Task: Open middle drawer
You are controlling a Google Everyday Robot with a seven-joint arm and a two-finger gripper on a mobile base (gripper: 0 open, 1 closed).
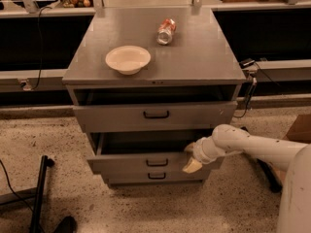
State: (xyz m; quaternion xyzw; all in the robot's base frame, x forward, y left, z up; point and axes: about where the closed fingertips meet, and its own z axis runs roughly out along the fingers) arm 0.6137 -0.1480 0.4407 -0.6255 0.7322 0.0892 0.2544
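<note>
The grey metal cabinet (194, 57) has three drawers. The middle drawer (126, 163) has a low flat front with a small black loop handle (157, 162). It stands pulled out a little, with a dark gap above its front. My gripper (191, 157), on a white arm that comes in from the right, is against the right part of the middle drawer's front, right of the handle. The top drawer (112, 116) has a taller front and a bigger handle and also stands slightly out. The bottom drawer (126, 177) lies just below the gripper.
A cream bowl (128, 59) and a can lying on its side (166, 31) are on the cabinet top. A black stand leg (39, 193) is on the speckled floor at the left. Cables (248, 96) hang at the cabinet's right. A shelf runs along the back.
</note>
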